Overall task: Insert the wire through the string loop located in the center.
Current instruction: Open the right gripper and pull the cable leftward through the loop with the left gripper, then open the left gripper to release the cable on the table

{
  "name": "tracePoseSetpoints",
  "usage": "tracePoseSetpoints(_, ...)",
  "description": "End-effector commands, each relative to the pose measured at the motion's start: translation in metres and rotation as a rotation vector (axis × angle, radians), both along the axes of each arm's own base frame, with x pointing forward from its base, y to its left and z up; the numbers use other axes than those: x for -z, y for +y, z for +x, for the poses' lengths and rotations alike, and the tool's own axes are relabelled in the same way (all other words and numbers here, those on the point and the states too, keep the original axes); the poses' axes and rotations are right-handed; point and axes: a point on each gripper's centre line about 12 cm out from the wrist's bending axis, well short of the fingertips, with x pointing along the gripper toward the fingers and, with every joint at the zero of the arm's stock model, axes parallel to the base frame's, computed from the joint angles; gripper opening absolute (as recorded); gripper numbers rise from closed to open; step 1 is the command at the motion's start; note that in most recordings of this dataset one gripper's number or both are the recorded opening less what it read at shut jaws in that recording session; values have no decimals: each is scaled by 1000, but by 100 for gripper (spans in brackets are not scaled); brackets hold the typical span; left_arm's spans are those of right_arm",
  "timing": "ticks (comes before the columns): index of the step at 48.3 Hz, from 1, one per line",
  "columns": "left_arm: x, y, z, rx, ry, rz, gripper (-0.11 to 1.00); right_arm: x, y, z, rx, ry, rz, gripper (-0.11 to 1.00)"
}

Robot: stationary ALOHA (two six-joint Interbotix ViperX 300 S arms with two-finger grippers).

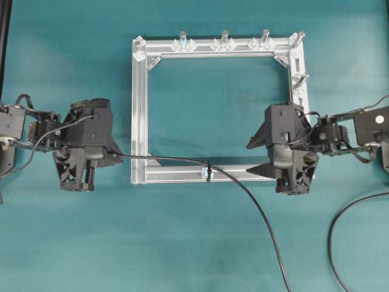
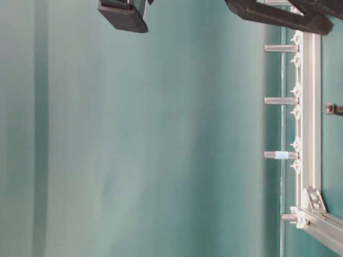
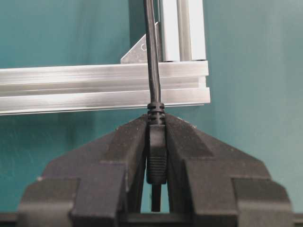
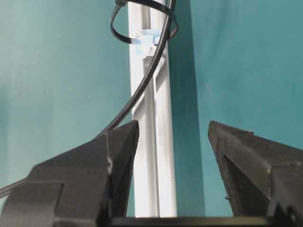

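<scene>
the wire runs from the left gripper rightward along the near bar of the square aluminium frame, passes the string loop at the middle of that bar, then curves away across the teal tabletop toward the bottom edge of the overhead view. the right wrist view shows the wire going through the loop — the thin black ring stands up off the bar with a pale blue bit at its foot, and the wire crosses inside it.

the left gripper is clamped on the wire's moulded plug end; in the left wrist view the ribbed black sleeve sits pinched between the two fingers, with the wire leading straight up and over the frame's corner. this gripper sits just outside the frame's left bar, near its lower left corner.

the right gripper has its fingers spread wide and holds nothing. it sits at the frame's lower right corner, well apart from the loop — in its wrist view the near bar runs up between the two fingers, and the wire passes behind the left one without a clear touch.

upright silver pegs stand along the far bar. a thicker black cable lies on the tabletop at the right.
</scene>
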Motion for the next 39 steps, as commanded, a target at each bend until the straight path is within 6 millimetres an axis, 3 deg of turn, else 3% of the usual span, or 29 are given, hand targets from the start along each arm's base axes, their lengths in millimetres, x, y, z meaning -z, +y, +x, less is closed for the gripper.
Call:
tracePoseSetpoints(1, -7, -1, 4, -9, -24, -11, 11, -12, 0, 4, 0, -41, 3, 63)
tracePoseSetpoints(13, -4, -1, 1, -91, 3, -75, 12, -12, 0, 4, 2, -41, 3, 63)
tracePoseSetpoints(21, -4, -4, 1, -91, 7, -82, 52, -13, 0, 4, 0, -43, 3, 63)
tracePoseSetpoints(39, -3, -7, 0, -76, 12, -80, 50, -13, 0, 4, 0, -43, 3, 63)
